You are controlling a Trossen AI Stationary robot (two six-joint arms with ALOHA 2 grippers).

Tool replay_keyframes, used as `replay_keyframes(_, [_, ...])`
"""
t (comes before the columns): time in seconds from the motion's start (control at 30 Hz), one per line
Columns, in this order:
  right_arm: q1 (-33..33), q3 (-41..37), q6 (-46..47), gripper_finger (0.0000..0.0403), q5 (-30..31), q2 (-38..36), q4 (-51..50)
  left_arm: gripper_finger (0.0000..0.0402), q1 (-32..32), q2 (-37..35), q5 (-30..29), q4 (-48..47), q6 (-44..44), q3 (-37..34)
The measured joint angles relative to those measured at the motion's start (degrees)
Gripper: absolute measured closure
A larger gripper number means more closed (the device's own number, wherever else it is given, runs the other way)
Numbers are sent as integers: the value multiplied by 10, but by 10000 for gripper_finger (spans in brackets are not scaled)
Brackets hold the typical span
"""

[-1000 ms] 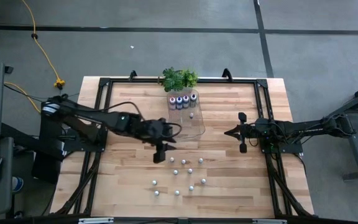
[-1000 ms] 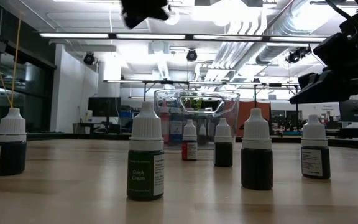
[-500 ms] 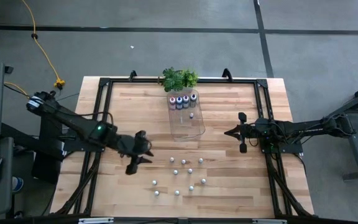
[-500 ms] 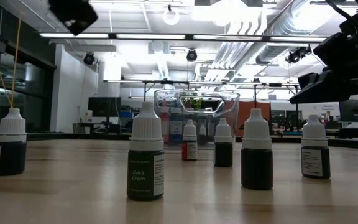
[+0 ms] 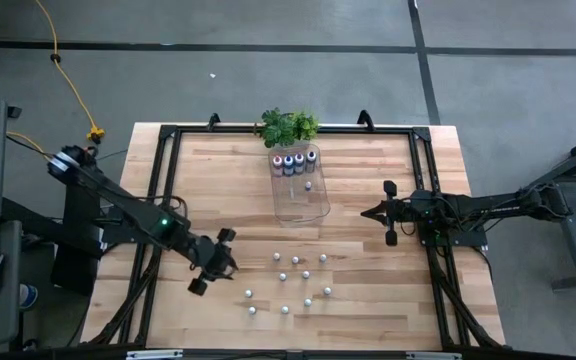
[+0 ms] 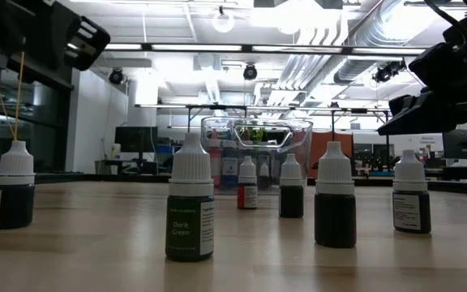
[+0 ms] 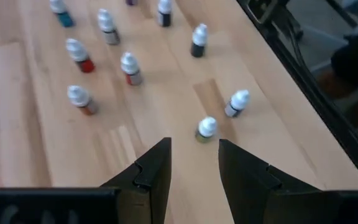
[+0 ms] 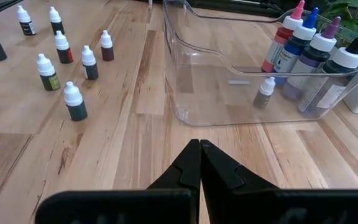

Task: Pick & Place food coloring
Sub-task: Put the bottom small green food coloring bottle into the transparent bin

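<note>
Item: food coloring [image 5: 290,280], about a dozen small bottles loose on the table [image 5: 388,300], five more already in the clear tray [image 5: 308,205]; left gripper [image 7: 193,163] empty, spread open left of the cluster, seemingly for another pick; right gripper [image 8: 199,163] closed, idle beside tray.

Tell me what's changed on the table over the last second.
The left gripper swung away from the tray, toward the table's left front, and now hangs with fingers open and empty beside the loose small bottles. Nothing was picked up or released. The right gripper stayed shut beside the tray, and the bottles on the table and in the tray kept their places.
</note>
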Motion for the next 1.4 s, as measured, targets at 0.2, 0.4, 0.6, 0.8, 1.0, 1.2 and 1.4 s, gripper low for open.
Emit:
replay_keyframes(0.2, [0, 0, 0, 402, 0, 0, 0, 275, 0, 57, 35, 60, 42, 0])
replay_keyframes(0.4, [0, 0, 0, 402, 0, 0, 0, 269, 0, 101, 35, 105, 60, 0])
replay_keyframes(0.6, [0, 0, 0, 402, 0, 0, 0, 230, 0, 122, 59, 115, 70, 0])
replay_keyframes(0.8, [0, 0, 0, 402, 0, 0, 0, 188, 0, 141, 59, 121, 83, 0])
replay_keyframes(1.0, [0, 0, 0, 402, 0, 0, 0, 182, 0, 174, 59, 139, 87, 0])
replay_keyframes(1.2, [0, 0, 0, 402, 0, 0, 0, 182, 0, 194, 59, 179, 87, 1])
replay_keyframes(1.4, [0, 0, 0, 402, 0, 0, 0, 182, 0, 205, 59, 186, 87, 1])
